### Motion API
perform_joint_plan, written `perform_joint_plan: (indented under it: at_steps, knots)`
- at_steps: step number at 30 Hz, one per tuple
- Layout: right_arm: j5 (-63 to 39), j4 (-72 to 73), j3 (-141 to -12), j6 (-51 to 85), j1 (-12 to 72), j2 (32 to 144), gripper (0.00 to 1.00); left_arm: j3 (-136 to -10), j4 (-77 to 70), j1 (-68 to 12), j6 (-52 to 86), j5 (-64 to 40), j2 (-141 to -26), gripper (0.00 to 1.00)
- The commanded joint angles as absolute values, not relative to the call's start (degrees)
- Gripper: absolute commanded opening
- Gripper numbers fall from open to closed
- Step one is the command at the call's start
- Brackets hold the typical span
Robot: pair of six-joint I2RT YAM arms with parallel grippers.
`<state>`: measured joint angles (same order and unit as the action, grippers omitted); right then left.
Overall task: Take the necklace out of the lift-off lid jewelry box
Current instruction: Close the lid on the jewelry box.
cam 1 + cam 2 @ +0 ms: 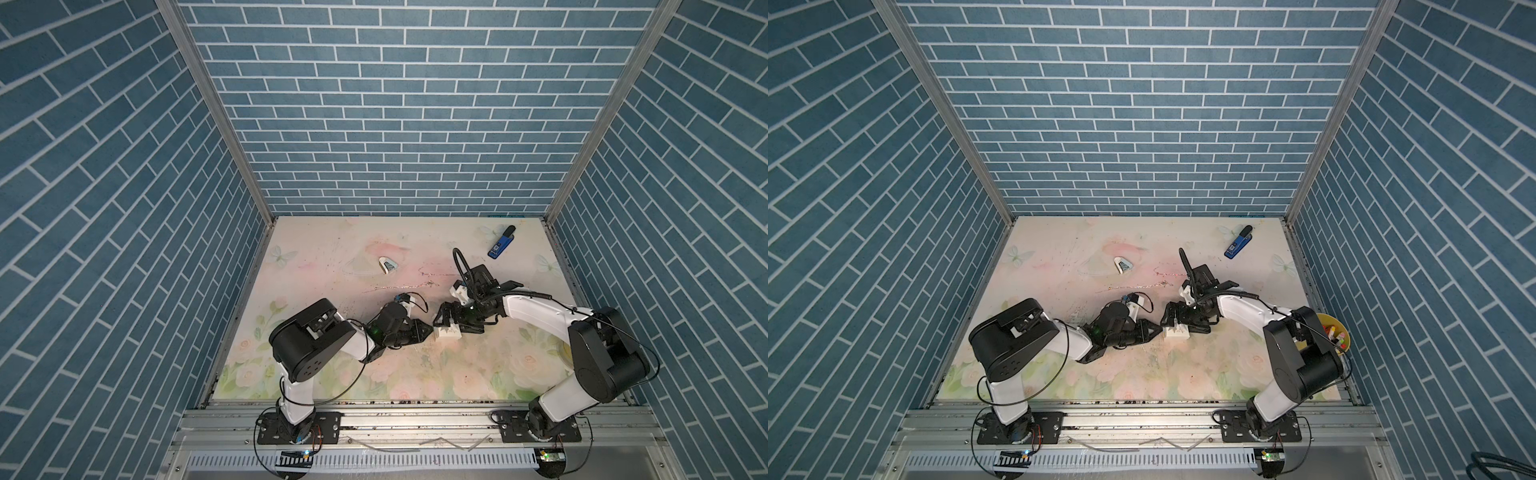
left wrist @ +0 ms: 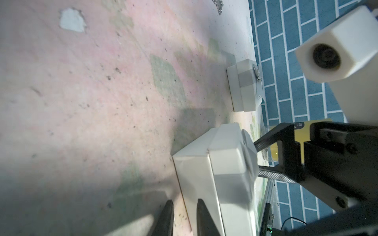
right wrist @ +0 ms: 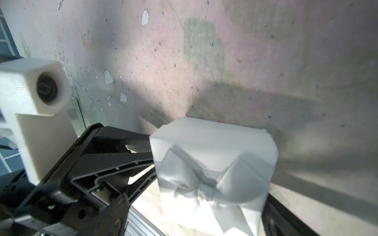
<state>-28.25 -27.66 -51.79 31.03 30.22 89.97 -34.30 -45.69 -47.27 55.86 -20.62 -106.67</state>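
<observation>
1. Left hand (image 1: 430, 331): fingers drawn close, low at the side of the jewelry box (image 1: 449, 332), not gripping it.
2. Right hand (image 2: 260, 159): fingers spread wide, straddling the bow (image 3: 204, 183) on the lid; contact not discernible.
3. Box sits on the desk (image 1: 374, 249) between both hands, lid on, contents hidden.
4. Thin chain (image 1: 395, 286) lies on the desk beyond the hands.

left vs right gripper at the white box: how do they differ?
Opening: left gripper nearly closed, right gripper spread wide. Place: left gripper low at the jewelry box side, right gripper over its lid by the bow. Both at the same box; lid still on.
</observation>
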Motion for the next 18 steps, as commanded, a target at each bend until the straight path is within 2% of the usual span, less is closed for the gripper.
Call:
perform_joint_plan:
  at_steps: [1,13,18]
  knots:
    - [-26.76,-29.62,-50.76,29.71,29.88,88.5,0.99,-33.55,-43.95,-46.92,54.85,-19.9,-105.41,0.23]
    - [-27.4,-29.19,-48.36,29.86,27.7,83.52,0.98,-34.06,-43.24,-46.93,54.62,-20.17,-105.51,0.23]
    - [-28.63,-27.37,-47.31,29.86,26.29,84.87,0.9,-34.58,-43.15,-46.93,54.5,-20.49,-105.63,0.23]
